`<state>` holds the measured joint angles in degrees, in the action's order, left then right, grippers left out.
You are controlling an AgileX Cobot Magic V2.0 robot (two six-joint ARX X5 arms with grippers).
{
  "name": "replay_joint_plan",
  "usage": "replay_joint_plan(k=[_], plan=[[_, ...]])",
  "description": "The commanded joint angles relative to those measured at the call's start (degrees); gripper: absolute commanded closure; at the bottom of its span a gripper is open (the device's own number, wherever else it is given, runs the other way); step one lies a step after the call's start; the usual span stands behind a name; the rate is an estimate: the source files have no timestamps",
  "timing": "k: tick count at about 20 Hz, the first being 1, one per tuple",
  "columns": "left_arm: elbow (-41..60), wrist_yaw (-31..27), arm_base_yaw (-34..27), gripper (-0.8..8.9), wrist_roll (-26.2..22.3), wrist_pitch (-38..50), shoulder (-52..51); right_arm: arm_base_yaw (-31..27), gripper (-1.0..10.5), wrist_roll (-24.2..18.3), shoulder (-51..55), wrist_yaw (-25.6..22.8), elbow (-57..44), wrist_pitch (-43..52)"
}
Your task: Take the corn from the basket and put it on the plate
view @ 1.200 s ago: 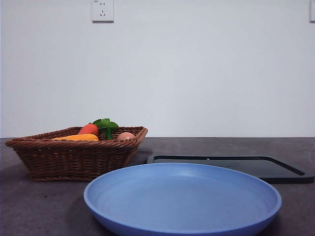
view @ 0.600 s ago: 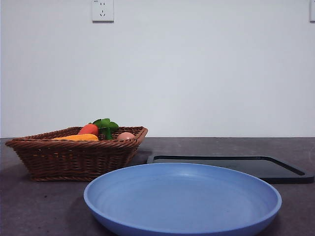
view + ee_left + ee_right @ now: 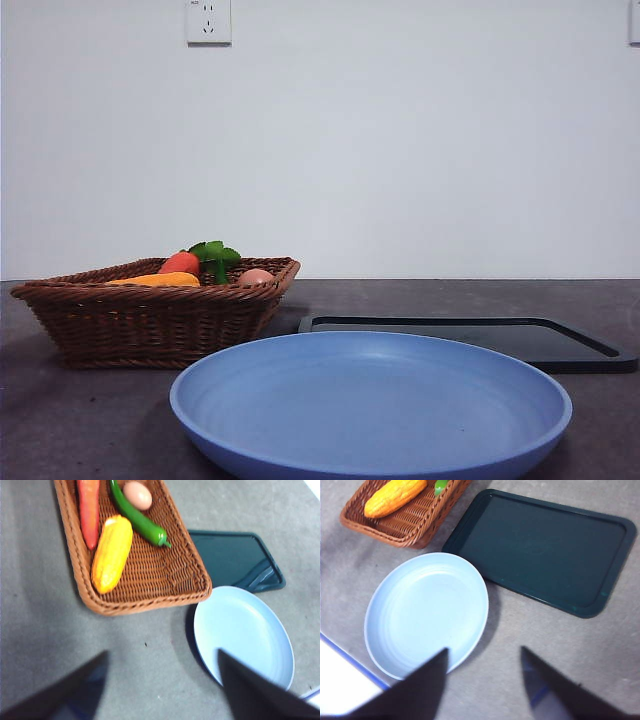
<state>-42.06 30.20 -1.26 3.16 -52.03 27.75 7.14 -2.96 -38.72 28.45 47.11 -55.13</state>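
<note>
Not started: corn [image 3: 112, 553] in basket [image 3: 145, 582], plate [image 3: 370, 405] empty.

Both arms hang high above the table, out of the front view. Left gripper [image 3: 162, 680] spread open, holding nothing, over bare table just short of the basket; right gripper [image 3: 482, 672] also open and empty, near the plate's edge. Whole job left: reach, grasp, lift, carry, set down. Corn is yellow-orange, bumpy, tapered at one end, lying flat on the basket floor beside the carrot [image 3: 89, 510], with a green pepper [image 3: 138, 519] and egg [image 3: 137, 494] nearby. Tray [image 3: 545, 550] sits behind the plate.
</note>
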Motion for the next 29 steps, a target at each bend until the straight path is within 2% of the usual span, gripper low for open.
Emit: replay_joint_plan(k=[1, 6, 19, 24, 29], plan=[[-0.8, 0.3, 0.0, 4.03, 0.7, 0.7, 0.4, 0.3, 6.6, 2.6, -2.4, 1.1, 1.0, 0.8], [-0.8, 0.3, 0.0, 4.04, 0.7, 0.7, 0.4, 3.6, 6.6, 3.8, -11.6, 2.1, 1.0, 3.8], [-0.8, 0.3, 0.0, 4.04, 0.8, 0.7, 0.4, 13.2, 6.6, 4.0, -42.9, 1.4, 1.0, 19.3], [-0.8, 0.3, 0.0, 4.04, 0.7, 0.7, 0.4, 14.7, 6.6, 4.0, -48.4, 1.5, 1.0, 22.7], [-0.8, 0.3, 0.0, 4.04, 0.8, 0.7, 0.4, 15.3, 7.7, 4.0, -51.0, 1.5, 1.0, 23.8]])
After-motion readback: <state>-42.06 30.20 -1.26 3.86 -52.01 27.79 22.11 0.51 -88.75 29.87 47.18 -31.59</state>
